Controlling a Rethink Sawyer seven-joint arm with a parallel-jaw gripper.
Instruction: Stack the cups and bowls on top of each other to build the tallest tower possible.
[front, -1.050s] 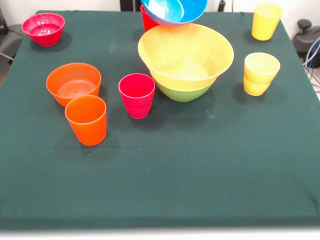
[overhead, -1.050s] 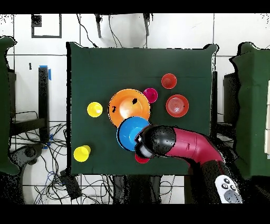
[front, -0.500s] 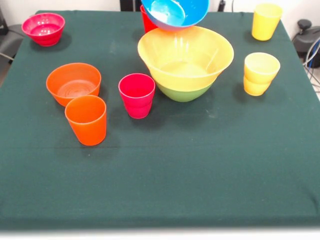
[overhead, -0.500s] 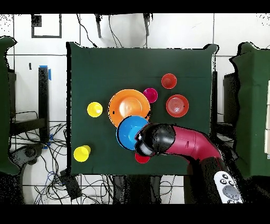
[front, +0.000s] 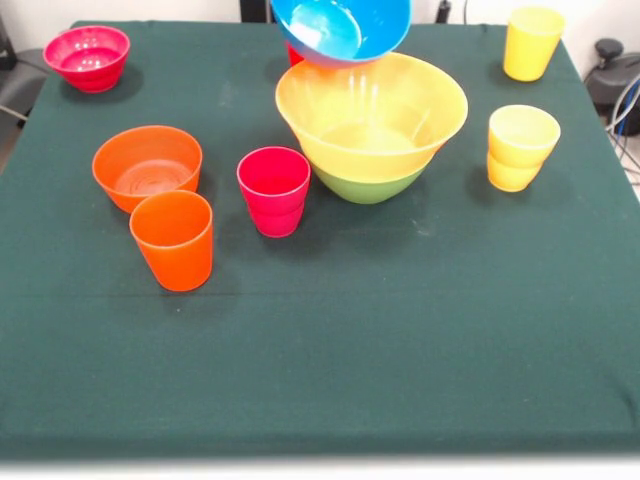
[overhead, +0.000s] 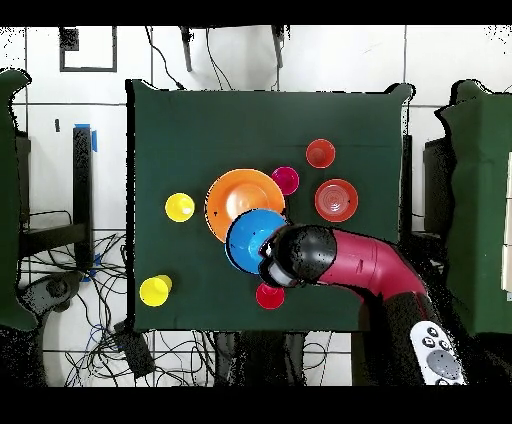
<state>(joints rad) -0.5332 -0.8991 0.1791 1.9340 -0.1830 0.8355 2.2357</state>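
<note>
Front view, left to right across the green table (front: 330, 340): a magenta-pink bowl (front: 87, 57) sits alone at the far left corner; an orange bowl (front: 147, 166) rests nearer, with an orange cup (front: 172, 240) just beside it on the near side. A magenta-pink cup (front: 274, 190) stands upright close to the tower (front: 370, 130), which at this moment is the very large yellow bowl (front: 371, 112) nested in the green bowl (front: 366, 186), only the green underside showing beneath the wide yellow rim. Above the yellow bowl's far rim hangs the blue bowl (front: 343, 28), tilted, its hollow turned toward the camera, cut off by the top edge. A sliver of a red cup (front: 293, 52) peeks out behind it. Farther right, one yellow cup stands by itself, and another yellow cup (front: 532, 42) stands at the far right corner.

From overhead, my red and black arm (overhead: 350, 265) reaches in over the table, its end over the blue bowl's edge, and that bowl overlaps the yellow bowl's rim. My jaws, under the arm's end, are closed on the blue bowl.
</note>
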